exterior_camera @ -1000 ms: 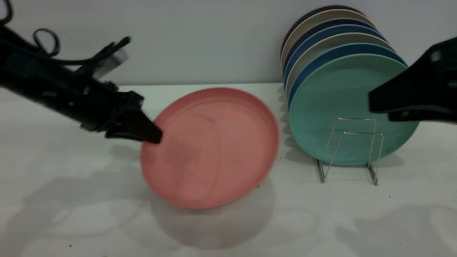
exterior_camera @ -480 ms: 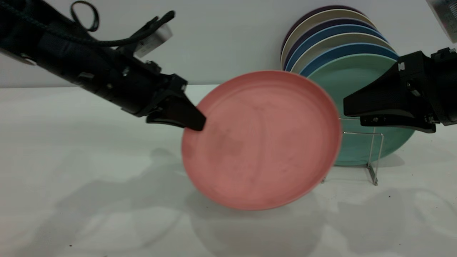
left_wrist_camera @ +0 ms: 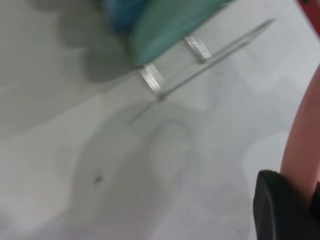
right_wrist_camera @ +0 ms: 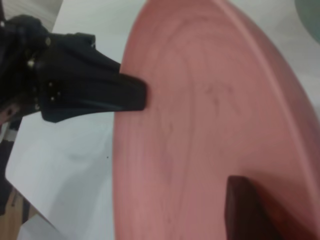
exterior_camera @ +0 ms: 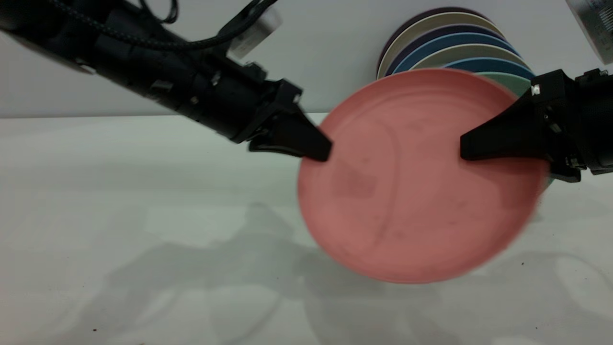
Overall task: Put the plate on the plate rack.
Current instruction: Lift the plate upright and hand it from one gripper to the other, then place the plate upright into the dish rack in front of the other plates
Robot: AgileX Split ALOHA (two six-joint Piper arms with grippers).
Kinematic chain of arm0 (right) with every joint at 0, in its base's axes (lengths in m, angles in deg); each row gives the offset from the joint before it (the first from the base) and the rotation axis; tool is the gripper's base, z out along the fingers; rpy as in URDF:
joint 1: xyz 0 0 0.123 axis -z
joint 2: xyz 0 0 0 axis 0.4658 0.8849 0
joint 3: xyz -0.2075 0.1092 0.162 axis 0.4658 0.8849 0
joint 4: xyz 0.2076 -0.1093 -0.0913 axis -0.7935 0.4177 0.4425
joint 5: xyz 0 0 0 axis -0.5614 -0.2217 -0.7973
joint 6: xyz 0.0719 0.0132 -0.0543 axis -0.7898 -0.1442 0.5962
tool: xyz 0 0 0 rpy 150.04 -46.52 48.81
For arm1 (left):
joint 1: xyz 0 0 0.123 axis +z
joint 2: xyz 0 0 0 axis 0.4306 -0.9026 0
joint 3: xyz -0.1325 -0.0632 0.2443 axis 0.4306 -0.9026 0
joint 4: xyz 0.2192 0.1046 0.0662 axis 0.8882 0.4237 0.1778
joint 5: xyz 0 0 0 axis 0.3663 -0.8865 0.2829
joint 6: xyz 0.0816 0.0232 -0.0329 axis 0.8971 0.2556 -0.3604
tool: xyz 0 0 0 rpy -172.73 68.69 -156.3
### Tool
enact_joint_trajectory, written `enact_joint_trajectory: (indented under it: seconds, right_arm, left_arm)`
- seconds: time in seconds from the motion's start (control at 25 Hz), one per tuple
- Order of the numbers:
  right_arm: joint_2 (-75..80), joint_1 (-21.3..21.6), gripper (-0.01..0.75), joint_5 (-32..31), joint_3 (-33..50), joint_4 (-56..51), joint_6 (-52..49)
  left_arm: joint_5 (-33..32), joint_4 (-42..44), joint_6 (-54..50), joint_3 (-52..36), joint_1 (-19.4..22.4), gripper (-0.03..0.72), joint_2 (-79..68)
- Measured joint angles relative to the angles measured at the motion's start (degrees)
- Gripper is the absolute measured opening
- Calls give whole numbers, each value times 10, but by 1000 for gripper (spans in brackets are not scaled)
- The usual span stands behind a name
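The salmon-pink plate point(exterior_camera: 412, 191) hangs tilted on edge above the table, in front of the stacked plates. My left gripper point(exterior_camera: 325, 153) is shut on its left rim and carries it; the left wrist view shows the rim point(left_wrist_camera: 302, 145) in that gripper point(left_wrist_camera: 307, 200). My right gripper point(exterior_camera: 464, 149) is open at the plate's right side, with one finger point(right_wrist_camera: 245, 205) lying just over the plate's face point(right_wrist_camera: 200, 125). The wire plate rack is hidden behind the plate in the exterior view. It shows in the left wrist view point(left_wrist_camera: 152, 80), under the teal plate point(left_wrist_camera: 165, 25).
Several blue, beige and dark plates point(exterior_camera: 455, 43) stand on edge at the back right against the wall. The teal-green plate point(exterior_camera: 515, 81) is the front one. The white table point(exterior_camera: 143, 215) stretches to the left and front.
My left gripper has carried the pink plate up and to the right, from the table's middle to in front of the rack. The plate's right rim has come to the right gripper.
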Motion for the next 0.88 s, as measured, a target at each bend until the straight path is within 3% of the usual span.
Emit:
enact_joint_trajectory:
  seconds: [0.2, 0.36, 0.6, 0.76, 0.88]
  right_arm:
    - [0, 0, 118, -19, 0, 14, -4]
    - [0, 4, 117, -26, -1, 12, 6]
    - [-11, 66, 117, -17, -1, 65, 70]
    - [-51, 90, 117, -17, -1, 125, 156]
    - [-81, 91, 117, -19, -2, 149, 257]
  left_arm:
    - [-7, 1, 34, 15, 3, 23, 0]
    - [-36, -5, 39, 17, 23, 56, 0]
    - [-73, -6, 23, 18, 109, 235, 1]
    - [-96, -4, 2, 18, 160, 344, 1]
    - [-108, -4, -1, 18, 185, 367, 1]
